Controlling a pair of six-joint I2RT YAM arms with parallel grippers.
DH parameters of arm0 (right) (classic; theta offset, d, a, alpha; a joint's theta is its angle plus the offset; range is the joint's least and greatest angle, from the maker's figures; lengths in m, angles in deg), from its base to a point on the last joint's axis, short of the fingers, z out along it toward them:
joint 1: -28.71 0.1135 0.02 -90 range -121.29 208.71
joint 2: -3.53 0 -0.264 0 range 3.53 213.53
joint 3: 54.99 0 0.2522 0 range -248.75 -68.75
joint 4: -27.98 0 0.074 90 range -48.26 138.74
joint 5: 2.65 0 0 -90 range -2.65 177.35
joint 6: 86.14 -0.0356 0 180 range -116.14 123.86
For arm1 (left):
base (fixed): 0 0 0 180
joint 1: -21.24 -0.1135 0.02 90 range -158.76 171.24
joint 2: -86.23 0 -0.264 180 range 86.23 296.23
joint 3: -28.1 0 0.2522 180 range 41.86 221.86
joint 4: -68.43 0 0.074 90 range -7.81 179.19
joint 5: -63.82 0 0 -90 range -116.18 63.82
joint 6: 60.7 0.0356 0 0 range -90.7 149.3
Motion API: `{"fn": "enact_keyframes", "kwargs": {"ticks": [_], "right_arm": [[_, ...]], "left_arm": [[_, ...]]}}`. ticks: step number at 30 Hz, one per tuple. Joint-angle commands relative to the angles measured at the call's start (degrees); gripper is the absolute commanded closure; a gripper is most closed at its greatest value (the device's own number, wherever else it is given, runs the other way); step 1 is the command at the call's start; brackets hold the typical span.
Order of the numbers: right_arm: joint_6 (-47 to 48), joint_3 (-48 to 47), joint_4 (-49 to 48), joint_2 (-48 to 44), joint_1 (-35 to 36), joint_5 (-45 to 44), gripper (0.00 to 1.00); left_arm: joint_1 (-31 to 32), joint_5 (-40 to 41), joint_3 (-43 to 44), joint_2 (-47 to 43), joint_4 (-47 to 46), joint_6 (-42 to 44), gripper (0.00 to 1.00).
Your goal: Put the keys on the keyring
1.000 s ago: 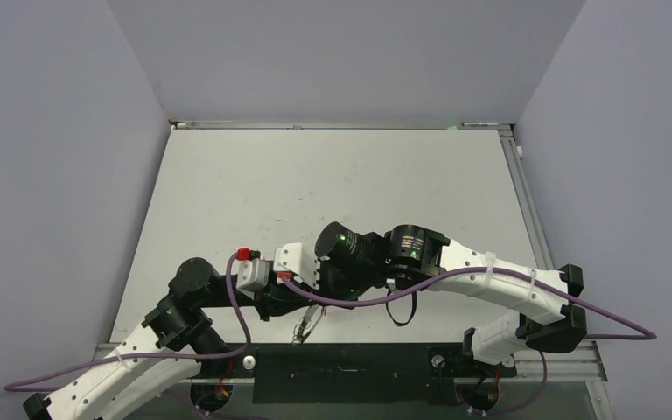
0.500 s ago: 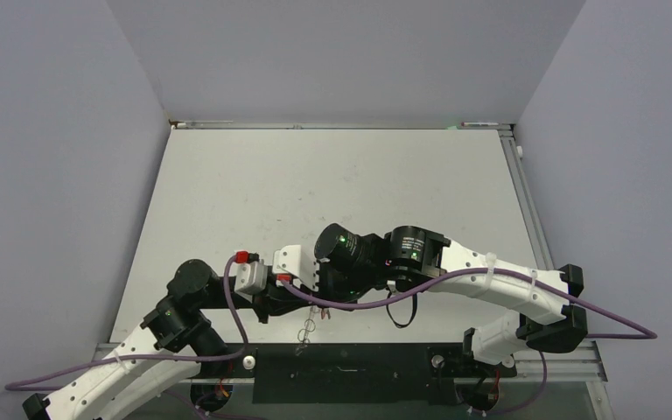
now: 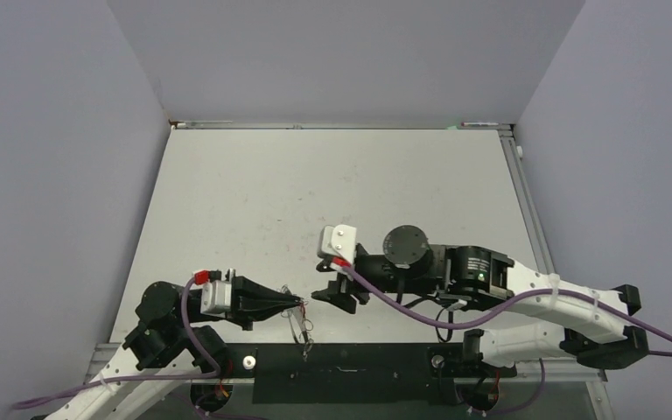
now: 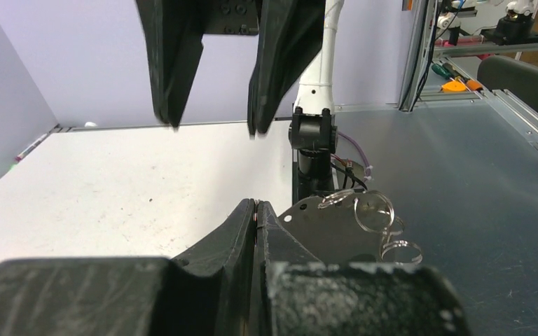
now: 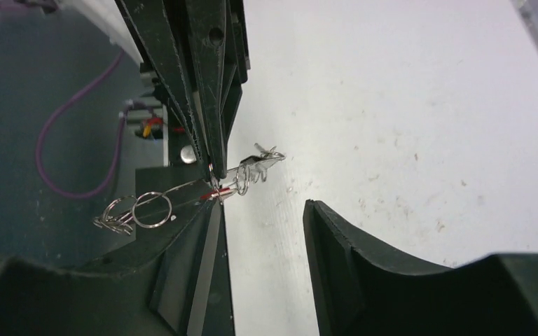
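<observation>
My left gripper [image 3: 300, 304] is shut on the edge of the keyring [image 3: 296, 322], which hangs at the table's near edge. In the left wrist view the keyring [image 4: 336, 227] is a flat grey plate with holes, right of my closed left gripper [image 4: 256, 204]. Wire loops [image 4: 375, 213] dangle from its rim. A thin red tag [image 5: 216, 196] of a key shows at the pinch; whether it is clamped too I cannot tell. My right gripper [image 3: 325, 294] is open and empty, just right of the keyring. In its own view the right gripper [image 5: 263, 206] faces the keyring [image 5: 175, 189] edge-on.
The white table [image 3: 332, 192] stretches back between grey walls. A dark metal base strip [image 3: 350, 372] runs along the near edge under the keyring. A purple cable [image 3: 411, 311] loops beneath the right arm. The right arm's base post [image 4: 312, 140] stands beyond the keyring.
The right gripper has opened and moved up. The left arm has moved slightly left and up with the keyring, so the two grippers are now apart.
</observation>
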Motion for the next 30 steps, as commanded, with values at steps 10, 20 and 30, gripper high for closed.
{"fn": "enact_keyframes", "kwargs": {"ticks": [10, 20, 30], "right_arm": [[-6.8, 19.9, -34.2, -13.3, 0.1, 7.9, 0.55], [-10.9, 23.2, -44.1, -10.0, 1.0, 9.2, 0.62], [-10.5, 23.2, -47.3, -7.5, 2.3, 7.3, 0.61]], "left_arm": [[-1.4, 1.6, -3.4, -5.8, -21.3, -13.6, 1.00], [-1.8, 5.1, -4.2, -6.2, -23.8, -15.1, 1.00], [-4.7, 4.1, -5.4, -6.2, -25.9, -17.8, 1.00]]}}
